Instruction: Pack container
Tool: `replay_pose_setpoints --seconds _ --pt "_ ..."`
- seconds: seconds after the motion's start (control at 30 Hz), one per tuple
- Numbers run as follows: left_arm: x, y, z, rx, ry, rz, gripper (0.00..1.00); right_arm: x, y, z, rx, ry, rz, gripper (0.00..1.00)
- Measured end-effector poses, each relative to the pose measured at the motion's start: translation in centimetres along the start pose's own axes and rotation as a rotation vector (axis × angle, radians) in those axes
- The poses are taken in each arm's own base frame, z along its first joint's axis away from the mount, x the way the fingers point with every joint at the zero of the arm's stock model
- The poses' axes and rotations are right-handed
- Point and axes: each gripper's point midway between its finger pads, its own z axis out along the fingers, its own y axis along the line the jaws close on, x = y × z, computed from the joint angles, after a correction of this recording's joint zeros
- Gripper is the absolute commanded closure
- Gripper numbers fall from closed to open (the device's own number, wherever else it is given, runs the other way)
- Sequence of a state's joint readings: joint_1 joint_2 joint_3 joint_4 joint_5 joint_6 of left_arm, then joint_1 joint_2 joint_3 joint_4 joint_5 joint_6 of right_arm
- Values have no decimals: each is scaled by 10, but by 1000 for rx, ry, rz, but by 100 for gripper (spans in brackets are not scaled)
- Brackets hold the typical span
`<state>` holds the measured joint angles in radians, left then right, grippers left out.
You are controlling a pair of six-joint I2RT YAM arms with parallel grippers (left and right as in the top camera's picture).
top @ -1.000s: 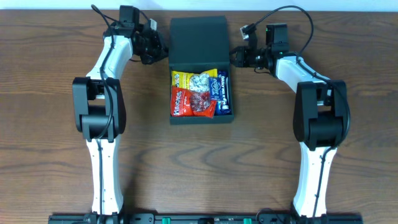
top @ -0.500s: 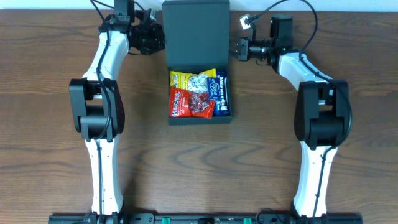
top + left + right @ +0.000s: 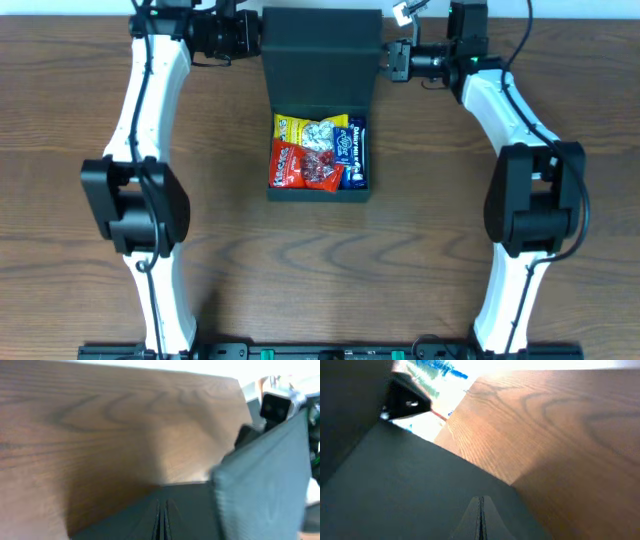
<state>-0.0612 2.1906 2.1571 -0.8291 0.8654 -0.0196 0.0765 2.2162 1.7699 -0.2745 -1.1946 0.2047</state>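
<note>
The dark teal container (image 3: 318,194) sits mid-table with its flap lid (image 3: 320,55) raised toward the back edge. Inside lie a yellow packet (image 3: 308,128), a red packet (image 3: 300,166) and a blue packet (image 3: 352,150). My left gripper (image 3: 254,36) is at the lid's left edge and my right gripper (image 3: 388,62) at its right edge. In the left wrist view the gripper (image 3: 162,519) is pressed shut against the lid (image 3: 265,485). In the right wrist view the gripper (image 3: 480,519) is likewise shut on the lid (image 3: 395,490).
The wooden table (image 3: 90,250) stretches around the container on both sides and in front. The lid and both wrists are close to the table's back edge (image 3: 70,16). The opposite gripper's black body shows in each wrist view (image 3: 277,406) (image 3: 405,402).
Both grippers have moved toward the back edge and the lid has swung up with them, standing taller. The box base shifted slightly; the packets stay inside.
</note>
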Motion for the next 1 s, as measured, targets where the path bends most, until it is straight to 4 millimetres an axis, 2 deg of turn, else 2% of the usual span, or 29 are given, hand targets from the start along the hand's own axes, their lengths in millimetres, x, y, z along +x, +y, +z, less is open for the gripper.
replay_pose_setpoints --seconds 0.1,0.27,0.5,0.7,0.87,1.0 --pt "17 -9 -14 -31 58 50 94 20 -3 -5 56 57 111 98" --pt "46 -6 -22 -73 169 78 94 53 -20 -11 183 144 227 99" --pt "59 9 -26 -160 227 86 94 63 -30 -17 251 173 246 99" --pt "74 17 -32 -223 284 33 94 78 -43 -37 362 215 293 99" --pt "92 16 -41 -248 351 -26 94 82 -32 -57 462 263 245 99" --pt "99 7 -59 -298 373 -49 94 76 -2 -80 542 289 152 99"
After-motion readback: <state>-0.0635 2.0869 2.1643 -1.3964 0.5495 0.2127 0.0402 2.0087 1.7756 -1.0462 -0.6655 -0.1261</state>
